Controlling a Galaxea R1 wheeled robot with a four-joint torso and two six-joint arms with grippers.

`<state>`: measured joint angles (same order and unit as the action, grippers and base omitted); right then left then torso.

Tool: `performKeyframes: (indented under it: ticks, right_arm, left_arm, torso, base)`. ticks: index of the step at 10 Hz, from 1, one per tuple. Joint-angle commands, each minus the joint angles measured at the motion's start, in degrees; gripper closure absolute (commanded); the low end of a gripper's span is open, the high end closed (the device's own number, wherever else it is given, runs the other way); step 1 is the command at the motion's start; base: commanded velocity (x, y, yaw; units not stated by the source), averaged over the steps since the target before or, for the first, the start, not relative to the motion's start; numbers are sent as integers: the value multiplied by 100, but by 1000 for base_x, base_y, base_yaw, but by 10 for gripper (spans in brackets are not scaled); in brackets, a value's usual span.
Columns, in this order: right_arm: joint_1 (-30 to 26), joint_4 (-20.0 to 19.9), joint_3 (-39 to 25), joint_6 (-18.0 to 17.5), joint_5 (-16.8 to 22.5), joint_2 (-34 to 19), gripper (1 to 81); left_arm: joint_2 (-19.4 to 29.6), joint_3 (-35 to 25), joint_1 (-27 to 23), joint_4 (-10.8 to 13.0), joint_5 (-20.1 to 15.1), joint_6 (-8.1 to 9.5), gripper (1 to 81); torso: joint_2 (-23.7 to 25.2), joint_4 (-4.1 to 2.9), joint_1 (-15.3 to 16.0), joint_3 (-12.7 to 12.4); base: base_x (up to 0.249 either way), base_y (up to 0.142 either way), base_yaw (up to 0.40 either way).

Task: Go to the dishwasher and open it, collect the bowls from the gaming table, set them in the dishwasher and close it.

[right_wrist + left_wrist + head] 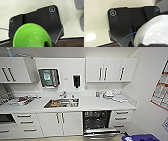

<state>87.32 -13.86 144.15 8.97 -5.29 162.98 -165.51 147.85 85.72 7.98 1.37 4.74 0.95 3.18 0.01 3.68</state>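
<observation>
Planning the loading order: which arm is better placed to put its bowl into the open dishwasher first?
Right, probably: its wrist carries the green bowl, and the open dishwasher stands right of centre in the head view. The left carries the white bowl.

I see white cabinets [62, 123] with dark bar handles, a white worktop [100, 105] and a steel-grey sink [62, 103]. At five o'clock in my head view the dishwasher [97, 121] shows a black interior. A blue object [141, 137] sits further toward four o'clock. My left wrist camera shows a glossy white bowl [154, 33]; my right one shows a bright green bowl [31, 36].
</observation>
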Motion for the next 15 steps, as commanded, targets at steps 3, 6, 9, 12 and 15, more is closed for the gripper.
performKeyframes:
  ticks: [3, 6, 9, 12, 15]
  right_arm:
    - [-245, 24, 24, 8, 327, -61, 811]
    - [-245, 24, 24, 17, 327, -52, 811]
    - [-236, 68, 15, 8, 327, -52, 811]
    - [-237, 68, 24, 17, 327, -52, 811]
    - [-254, 59, 24, 8, 327, -52, 811]
  left_arm:
    - [62, -19, -244, -16, -286, 18, 811]
    - [62, -19, -244, -16, -295, 18, 811]
    - [62, -19, -244, -16, -286, 18, 811]
    - [44, -19, -244, -16, -295, 18, 811]
    - [53, -19, -244, -16, -304, 18, 811]
  torso:
    - [0, 0, 0, 0]
    - [0, 0, 0, 0]
    - [0, 0, 0, 0]
    - [2, 0, -1, 0]
    - [0, 0, 0, 2]
  base:
    - [156, 0, 0]
    - [156, 0, 0]
    - [156, 0, 0]
    - [152, 0, 0]
    - [137, 0, 0]
